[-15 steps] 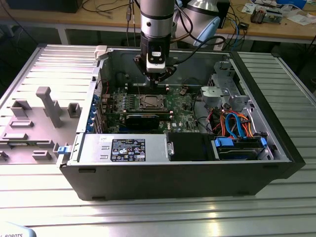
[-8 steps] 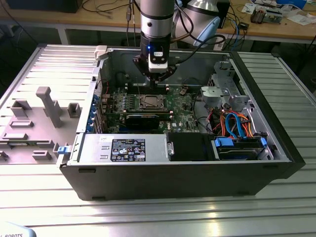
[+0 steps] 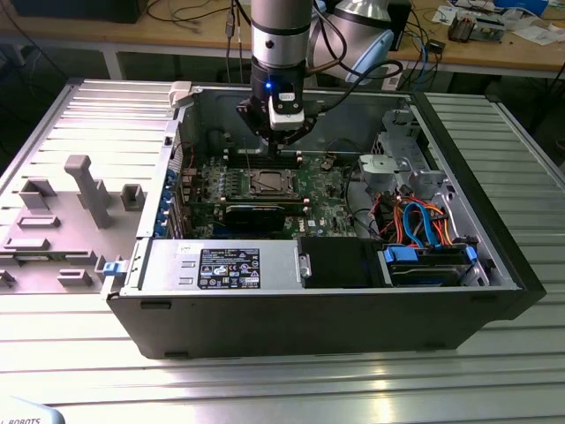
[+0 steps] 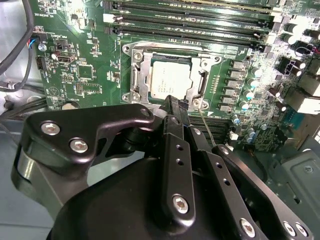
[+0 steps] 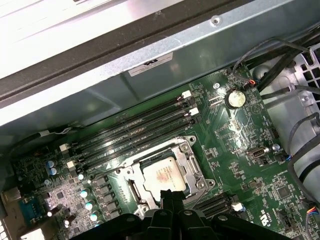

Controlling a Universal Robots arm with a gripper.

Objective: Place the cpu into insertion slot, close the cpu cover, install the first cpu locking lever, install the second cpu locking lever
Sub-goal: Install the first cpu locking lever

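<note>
Currently, the robot arm's claw (image 3: 283,144) hangs just above the processor socket on the green motherboard (image 3: 328,188), inside an open computer case (image 3: 335,322) that rests on a ribbed metal table (image 3: 265,380). The claw's fingers (image 4: 172,109) are pressed together, gripping nothing. The cpu (image 4: 169,80) sits in the socket. The cpu cover (image 4: 139,75) lies flat around it, framing its silver top.

Silver cpu (image 4: 170,82) flat beneath closed cpu cover (image 4: 136,75)
</note>
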